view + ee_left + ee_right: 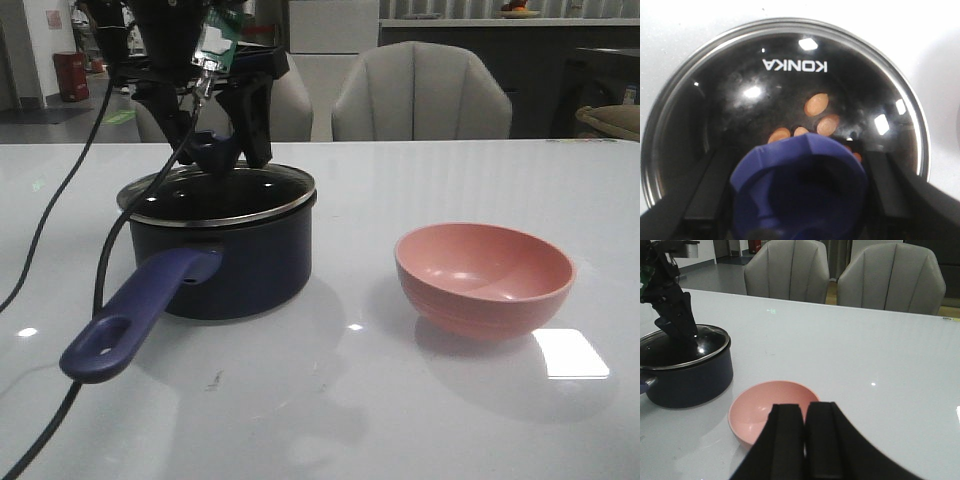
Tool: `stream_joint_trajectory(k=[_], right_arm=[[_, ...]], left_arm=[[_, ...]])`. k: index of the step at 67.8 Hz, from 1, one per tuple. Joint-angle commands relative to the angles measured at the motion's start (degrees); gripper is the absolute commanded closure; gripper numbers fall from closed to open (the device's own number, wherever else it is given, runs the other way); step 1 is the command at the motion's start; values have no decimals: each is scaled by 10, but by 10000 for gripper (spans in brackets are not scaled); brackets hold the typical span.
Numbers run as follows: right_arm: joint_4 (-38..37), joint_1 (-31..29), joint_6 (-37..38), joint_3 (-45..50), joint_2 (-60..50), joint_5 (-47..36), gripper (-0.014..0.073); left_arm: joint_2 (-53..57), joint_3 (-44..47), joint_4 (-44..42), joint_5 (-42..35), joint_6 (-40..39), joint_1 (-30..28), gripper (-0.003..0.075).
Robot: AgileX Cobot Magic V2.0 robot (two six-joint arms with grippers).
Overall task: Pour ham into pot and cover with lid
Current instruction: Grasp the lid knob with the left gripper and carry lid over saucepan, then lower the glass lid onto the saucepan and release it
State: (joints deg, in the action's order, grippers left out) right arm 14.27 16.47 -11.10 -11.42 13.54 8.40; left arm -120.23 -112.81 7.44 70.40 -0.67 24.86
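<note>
The dark navy pot [240, 265] stands at the left of the table, its long purple-blue handle [135, 318] pointing to the front. The glass lid [790, 55] lies flat on the pot's rim. My left gripper [220, 150] reaches down from above, a finger on each side of the lid's blue knob [800, 190] and closed against it. Through the glass I see several orange ham pieces [816, 105] on the black bottom. My right gripper [805, 440] is shut with nothing in it, held nearly level, well short of the pink bowl [770, 407].
The pink bowl [485, 278] stands right of the pot, with nothing in it. Black cables [60, 200] trail over the table's left side. Two grey chairs [420, 90] stand behind the far edge.
</note>
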Motion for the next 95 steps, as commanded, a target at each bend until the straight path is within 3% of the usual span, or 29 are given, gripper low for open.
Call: stream_joint_trajectory(k=[1,11,35,62,82,95], right_arm=[[4,0,-6,-16,5,-44,432],[4,0,-6,-16,5,-44,432],[4,0,-6,-16,5,-44,432],[4,0,-6,-16,5,-44,432],[4,0,-6,-16,5,-44,432],[4,0,-6,-16,5,-44,432]], left_arm=[[26,-13,5,4,-1,3,258],[26,-13,5,3,-1,3,127],[35,-69,-3,23,-1,3,136],[150,-60,-6,11,20,3,136],[307,67,-33,-48,32,3,136],[445,231,-42,-133,32,3,136]])
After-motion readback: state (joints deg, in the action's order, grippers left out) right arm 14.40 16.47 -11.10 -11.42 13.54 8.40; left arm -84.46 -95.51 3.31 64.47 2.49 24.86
